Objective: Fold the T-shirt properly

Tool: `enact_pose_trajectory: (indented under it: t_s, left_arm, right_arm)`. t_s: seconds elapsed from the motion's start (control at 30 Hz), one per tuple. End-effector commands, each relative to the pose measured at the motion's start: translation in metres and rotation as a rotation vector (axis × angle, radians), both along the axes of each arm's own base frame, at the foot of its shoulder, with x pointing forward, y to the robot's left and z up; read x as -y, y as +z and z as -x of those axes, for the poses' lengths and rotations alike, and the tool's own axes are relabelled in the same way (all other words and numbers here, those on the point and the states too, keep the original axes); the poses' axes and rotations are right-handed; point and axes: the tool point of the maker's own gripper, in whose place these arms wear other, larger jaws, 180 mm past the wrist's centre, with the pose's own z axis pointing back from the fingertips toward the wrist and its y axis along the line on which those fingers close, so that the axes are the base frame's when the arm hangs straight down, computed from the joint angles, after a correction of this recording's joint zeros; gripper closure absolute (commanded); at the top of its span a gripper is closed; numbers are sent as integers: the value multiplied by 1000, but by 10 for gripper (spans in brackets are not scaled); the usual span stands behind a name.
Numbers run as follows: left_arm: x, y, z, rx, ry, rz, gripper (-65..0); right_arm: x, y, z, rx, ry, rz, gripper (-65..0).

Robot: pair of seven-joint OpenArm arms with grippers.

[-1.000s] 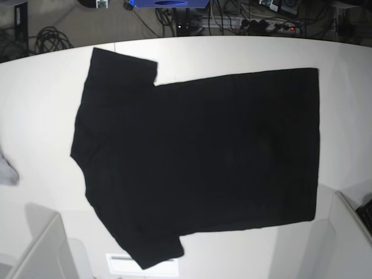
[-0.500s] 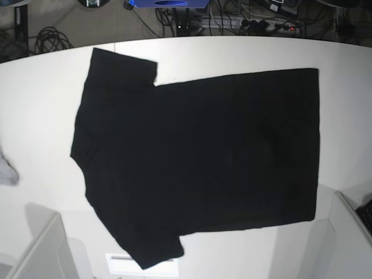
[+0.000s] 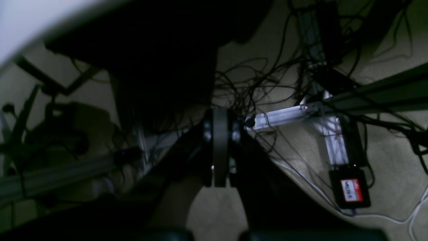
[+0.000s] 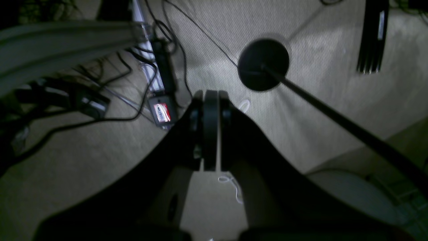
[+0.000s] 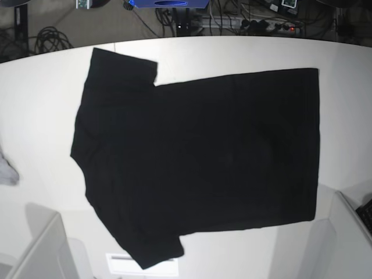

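The black T-shirt (image 5: 197, 157) lies spread flat on the white table (image 5: 46, 104) in the base view, plain side up, collar and sleeves to the left, hem to the right. Only parts of both grippers show at the top edge of the base view. In the left wrist view my left gripper (image 3: 219, 147) is shut and empty, off the table above the floor. In the right wrist view my right gripper (image 4: 210, 129) is shut and empty, also above the floor. The shirt does not show in either wrist view.
A small light-grey cloth (image 5: 7, 170) lies at the table's left edge. White panels stand at the front left (image 5: 40, 250) and front right (image 5: 349, 232). A white label (image 5: 125, 263) sits at the front edge. Cables and frame rails cover the floor (image 3: 284, 113).
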Motion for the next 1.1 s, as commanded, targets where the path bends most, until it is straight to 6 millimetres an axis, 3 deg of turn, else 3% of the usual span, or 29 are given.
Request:
enact_pose_trajectory:
  t_s: [0.0,0.37,0.5,0.77,1.07]
  left_arm:
    - [1,10,2,17,-10,1,0]
    - [19,79,-35,186,49,144,0]
    - [23,97,-53,249,55,172,0]
    - [28,114,-87,352,38,186,0]
    - [20,117,-120,439,146,275,-10]
  right_arm:
    - [3,7,-1,8,5,11,0]
    - [46,59,-60,141,-38,125,0]
    - [56,67,-80,187,-60,149,0]
    - [59,84,-140,346,-69,158,0]
    - [43,92,-184,461,-113,108,0]
